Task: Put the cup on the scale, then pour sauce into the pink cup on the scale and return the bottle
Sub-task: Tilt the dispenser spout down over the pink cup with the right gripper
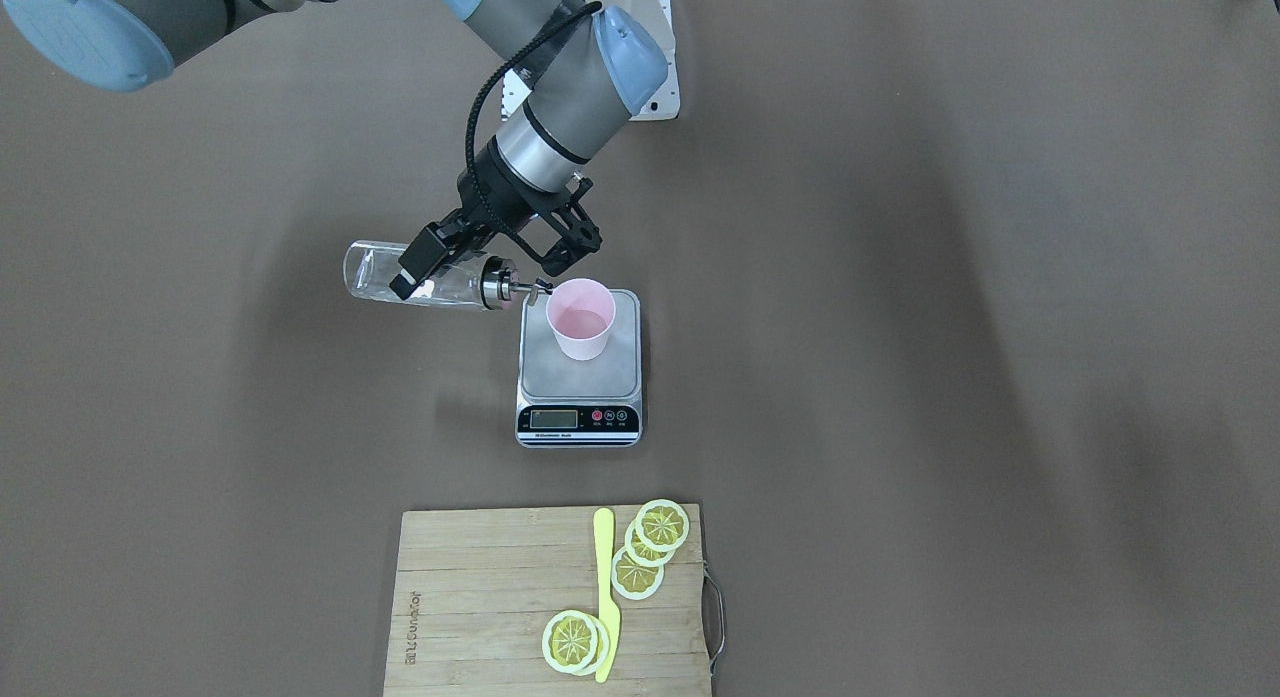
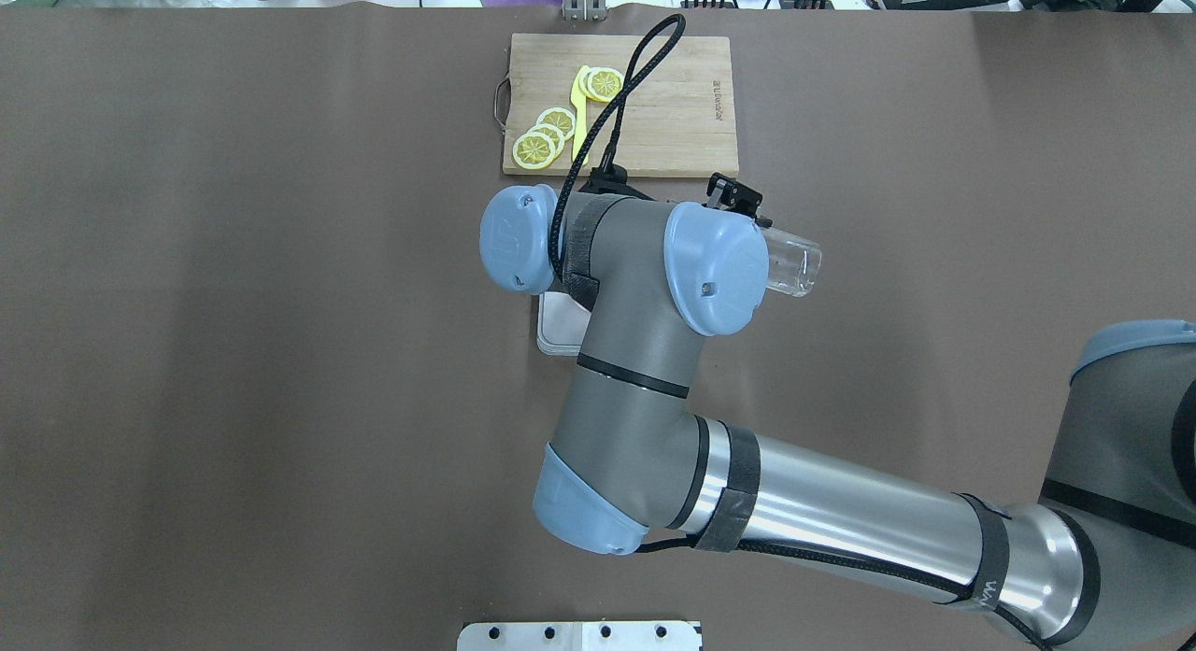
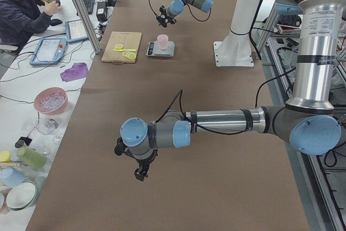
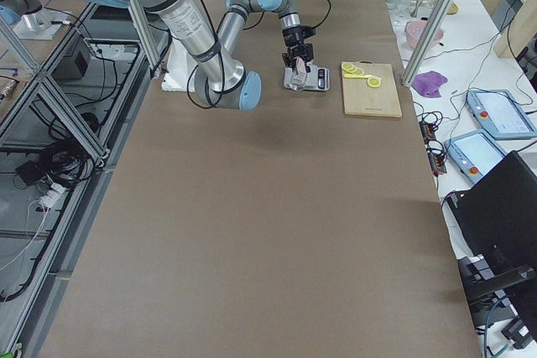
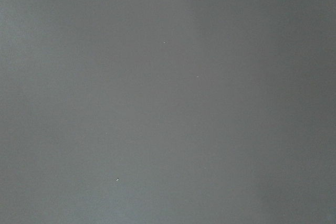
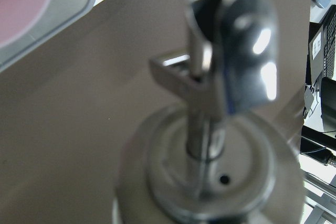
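The pink cup (image 1: 580, 319) stands upright on the steel platform of the scale (image 1: 580, 379). My right gripper (image 1: 408, 273) is shut on the clear glass bottle (image 1: 368, 271) and holds it about level. The metal spout (image 1: 530, 289) points at the near left of the cup's rim, just beside it. I cannot make out any liquid. The right wrist view shows the cap and spout (image 6: 231, 66) close up, with the cup (image 6: 21, 3) and scale (image 6: 71, 9) at the top left. My left gripper (image 3: 138, 167) hangs over bare table far off; it is open.
A bamboo cutting board (image 1: 480, 602) lies in front of the scale, with lemon slices (image 1: 662, 525) and a yellow knife (image 1: 605, 587) on it. In the overhead view my right arm (image 2: 645, 352) covers most of the scale. A person (image 3: 24, 12) sits beyond the table's side.
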`<state>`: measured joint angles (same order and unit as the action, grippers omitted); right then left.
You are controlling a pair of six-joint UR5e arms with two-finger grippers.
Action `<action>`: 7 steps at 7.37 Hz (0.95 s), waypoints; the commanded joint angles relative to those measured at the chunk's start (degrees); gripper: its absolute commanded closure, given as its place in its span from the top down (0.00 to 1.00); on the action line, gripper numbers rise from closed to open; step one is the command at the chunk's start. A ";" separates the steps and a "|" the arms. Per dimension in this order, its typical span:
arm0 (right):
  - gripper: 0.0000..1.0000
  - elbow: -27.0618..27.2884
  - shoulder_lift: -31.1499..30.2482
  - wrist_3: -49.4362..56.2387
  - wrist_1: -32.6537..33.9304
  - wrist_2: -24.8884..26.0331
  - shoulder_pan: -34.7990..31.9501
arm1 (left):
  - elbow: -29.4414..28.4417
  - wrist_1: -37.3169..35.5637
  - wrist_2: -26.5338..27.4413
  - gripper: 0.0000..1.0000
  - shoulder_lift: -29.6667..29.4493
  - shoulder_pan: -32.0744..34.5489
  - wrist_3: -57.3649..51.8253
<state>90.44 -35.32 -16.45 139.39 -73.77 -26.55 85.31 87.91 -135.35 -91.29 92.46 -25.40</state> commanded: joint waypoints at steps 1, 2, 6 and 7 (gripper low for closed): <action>0.00 -1.14 0.08 0.01 0.18 0.56 0.01 | -0.15 -0.02 0.00 0.98 0.06 0.00 0.00; 0.00 -1.14 0.16 -0.33 0.62 0.56 0.27 | -0.24 -0.02 0.00 0.98 0.06 0.00 0.00; 0.00 -6.24 3.68 -1.48 2.90 0.56 0.71 | -0.50 -0.02 0.00 0.98 -0.03 -0.09 0.00; 0.00 -6.33 3.68 -2.52 3.43 0.56 0.71 | -0.59 -0.02 0.00 0.98 -0.03 -0.09 0.00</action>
<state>84.70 -31.95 -18.08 142.20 -73.21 -25.87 84.81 87.89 -135.35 -91.31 92.38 -25.40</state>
